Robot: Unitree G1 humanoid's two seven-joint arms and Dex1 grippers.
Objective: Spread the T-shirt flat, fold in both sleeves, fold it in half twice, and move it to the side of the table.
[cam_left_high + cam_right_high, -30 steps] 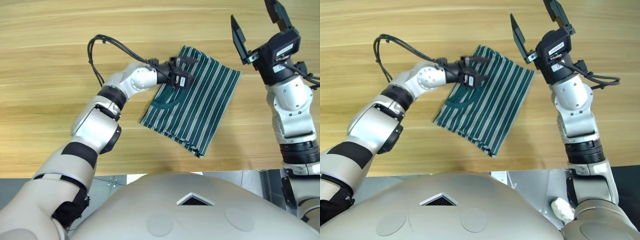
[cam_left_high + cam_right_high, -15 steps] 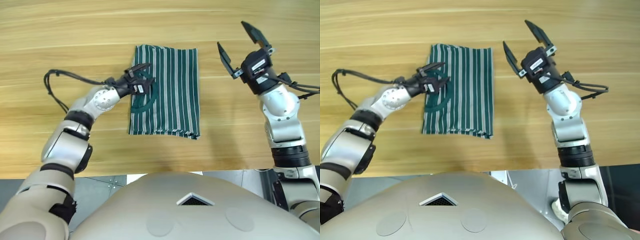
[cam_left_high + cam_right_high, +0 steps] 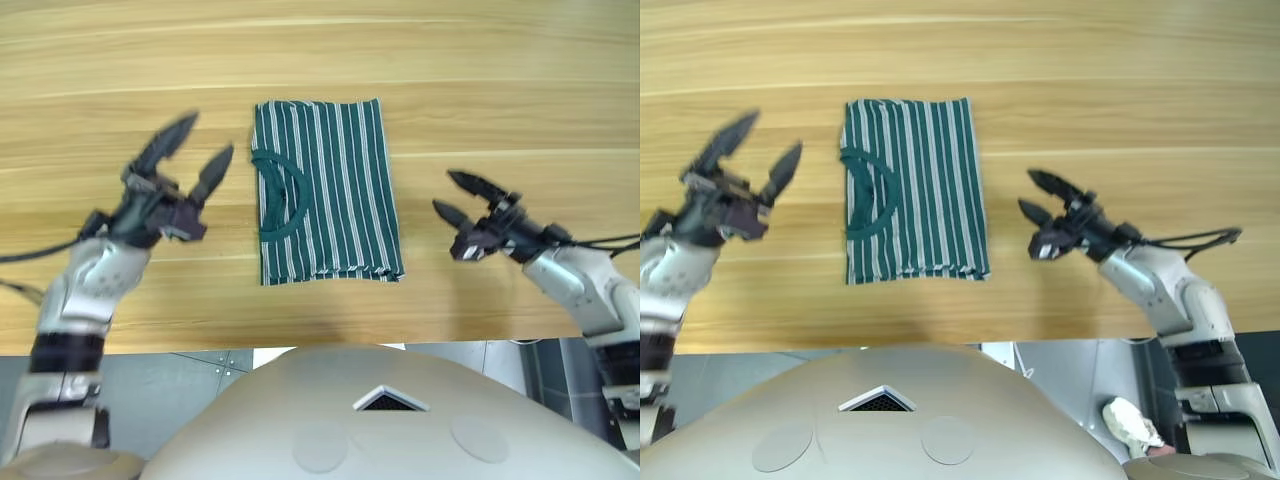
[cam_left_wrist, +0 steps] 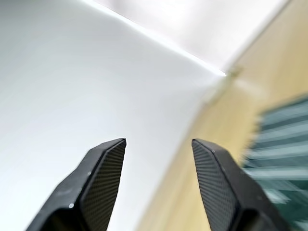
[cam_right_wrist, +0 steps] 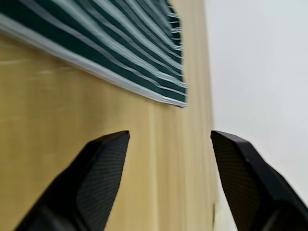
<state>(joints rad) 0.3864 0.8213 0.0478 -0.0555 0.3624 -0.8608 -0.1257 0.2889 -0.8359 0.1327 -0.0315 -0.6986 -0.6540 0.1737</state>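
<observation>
Wood-grain table (image 3: 500, 60), pale planks running across both eye views. White wall or floor shows beyond the table edge in the wrist views.

T-shirt (image 3: 325, 190): green with thin white stripes, lying flat on the table as a compact upright rectangle, roughly midway between the two arms. Neckline curve sits on its left edge. Layered edges show along the near hem, so it reads as folded several times over.

Left gripper (image 3: 207, 137): fingers spread wide, nothing between them. It sits near the shirt's left edge but apart from it, tips pointing away from the robot.

Right gripper (image 3: 445, 192): fingers likewise parted and empty, near the shirt's right edge, not touching, tips aimed toward the cloth.

Judgement: both arms flank the bundle with hands clear of it, which suits a finished fold. The shirt sits centrally rather than at a table side, so the final shift looks outstanding. The open fingers are ready to pinch an edge.
</observation>
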